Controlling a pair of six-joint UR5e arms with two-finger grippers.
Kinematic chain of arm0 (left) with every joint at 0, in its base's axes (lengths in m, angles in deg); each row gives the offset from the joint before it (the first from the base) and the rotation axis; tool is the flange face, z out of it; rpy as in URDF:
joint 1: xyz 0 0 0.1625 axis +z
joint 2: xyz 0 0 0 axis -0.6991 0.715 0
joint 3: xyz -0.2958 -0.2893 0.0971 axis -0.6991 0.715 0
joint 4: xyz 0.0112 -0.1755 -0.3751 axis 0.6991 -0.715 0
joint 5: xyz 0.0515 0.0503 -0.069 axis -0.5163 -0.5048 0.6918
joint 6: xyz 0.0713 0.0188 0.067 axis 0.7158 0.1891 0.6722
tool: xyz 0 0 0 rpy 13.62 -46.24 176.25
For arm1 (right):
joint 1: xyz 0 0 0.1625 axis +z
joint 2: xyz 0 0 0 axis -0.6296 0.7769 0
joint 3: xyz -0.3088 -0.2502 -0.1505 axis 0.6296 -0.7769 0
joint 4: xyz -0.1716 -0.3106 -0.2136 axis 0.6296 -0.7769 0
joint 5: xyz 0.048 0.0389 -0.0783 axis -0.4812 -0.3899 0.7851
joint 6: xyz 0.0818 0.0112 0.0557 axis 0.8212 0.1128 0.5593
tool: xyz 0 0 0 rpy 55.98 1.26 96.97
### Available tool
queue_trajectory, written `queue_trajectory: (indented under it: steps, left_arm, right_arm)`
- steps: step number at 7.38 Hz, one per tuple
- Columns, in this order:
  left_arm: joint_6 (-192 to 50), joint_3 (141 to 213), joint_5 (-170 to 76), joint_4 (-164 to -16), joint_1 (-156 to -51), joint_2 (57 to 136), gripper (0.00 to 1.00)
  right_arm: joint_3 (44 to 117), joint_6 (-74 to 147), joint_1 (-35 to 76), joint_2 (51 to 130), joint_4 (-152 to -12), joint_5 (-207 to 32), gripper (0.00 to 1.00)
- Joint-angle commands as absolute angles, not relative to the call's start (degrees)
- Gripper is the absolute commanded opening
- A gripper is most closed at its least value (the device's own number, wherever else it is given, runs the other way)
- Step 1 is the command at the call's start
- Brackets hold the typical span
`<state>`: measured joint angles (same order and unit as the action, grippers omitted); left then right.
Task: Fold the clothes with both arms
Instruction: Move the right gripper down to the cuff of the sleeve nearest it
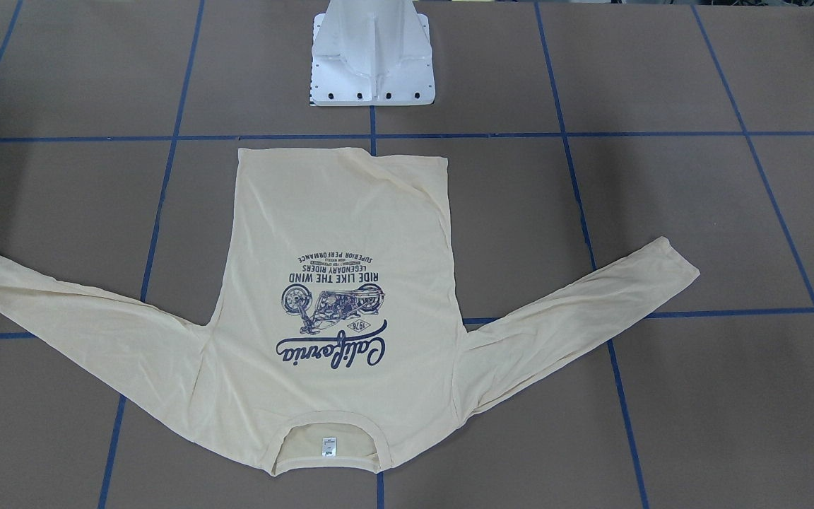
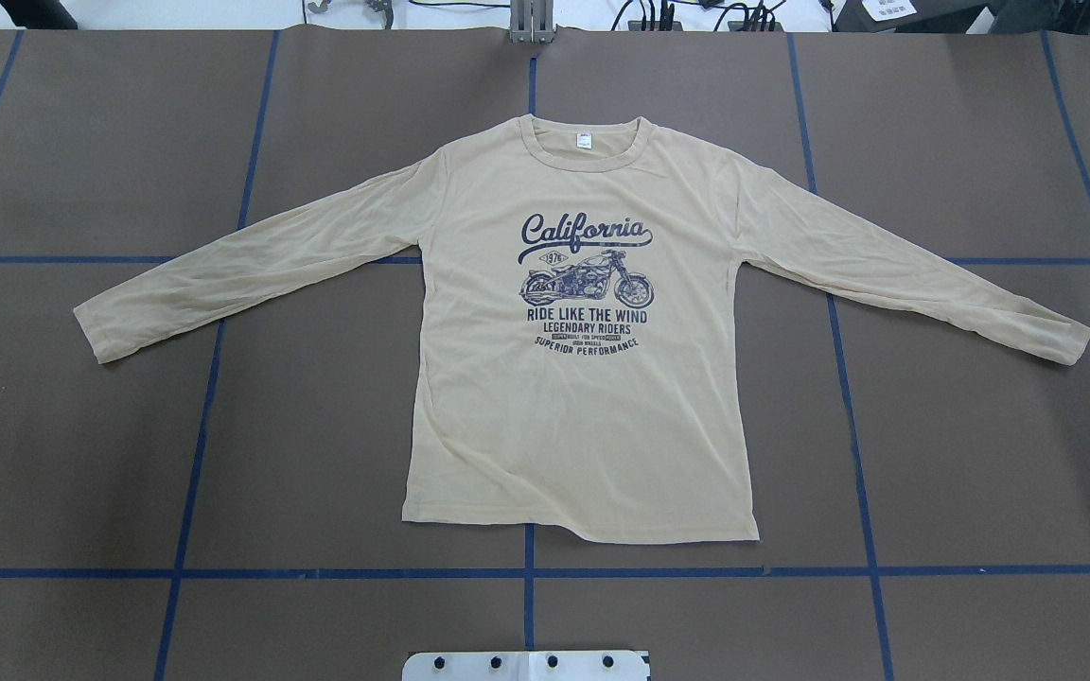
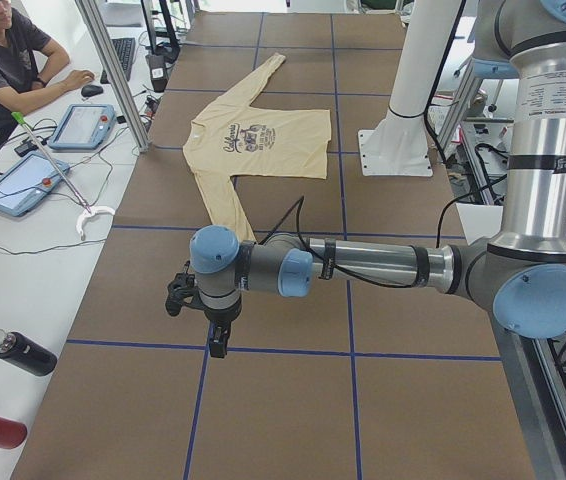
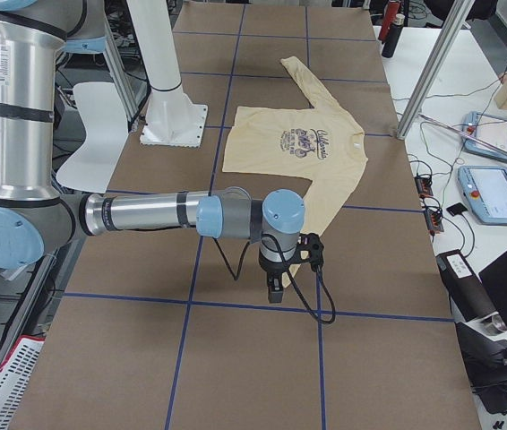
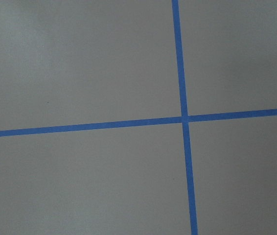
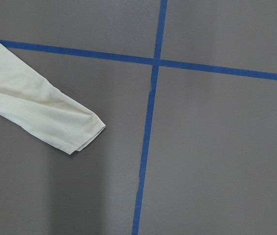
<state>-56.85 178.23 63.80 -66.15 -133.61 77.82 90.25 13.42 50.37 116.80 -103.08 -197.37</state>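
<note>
The pale cream-yellow long-sleeved T-shirt lies flat and spread out on the table, graphic up, both sleeves out to the sides; it also shows in the front view. My left gripper points down over bare table beyond the near sleeve's end. My right gripper points down close to the other sleeve's cuff, and the right wrist view shows that cuff. Both grippers show only in the side views, so I cannot tell whether they are open or shut. The left wrist view shows only table and tape.
The white pedestal base stands at the robot's edge behind the shirt's hem. Blue tape lines grid the brown table. An operator, tablets and bottles are on a side bench.
</note>
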Motion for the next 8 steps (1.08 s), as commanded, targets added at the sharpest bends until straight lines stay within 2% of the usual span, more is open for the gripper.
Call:
queue_trajectory:
  steps: [1, 5, 8]
  left_arm:
    - [-56.9, 177.8, 66.8, -66.6, -133.7, 77.2, 0.99]
    - [-57.1, 178.5, 66.6, -66.8, -133.7, 78.9, 0.99]
    - [-57.3, 178.3, 66.9, -73.9, -133.7, 79.2, 0.99]
  right_arm:
    - [90.3, 13.6, 50.4, 116.8, -103.0, -197.3, 1.0]
    - [89.2, 14.9, 50.1, 114.6, -102.3, -198.7, 1.0]
    - [85.1, 23.8, 38.3, 110.0, -91.9, -198.3, 1.0]
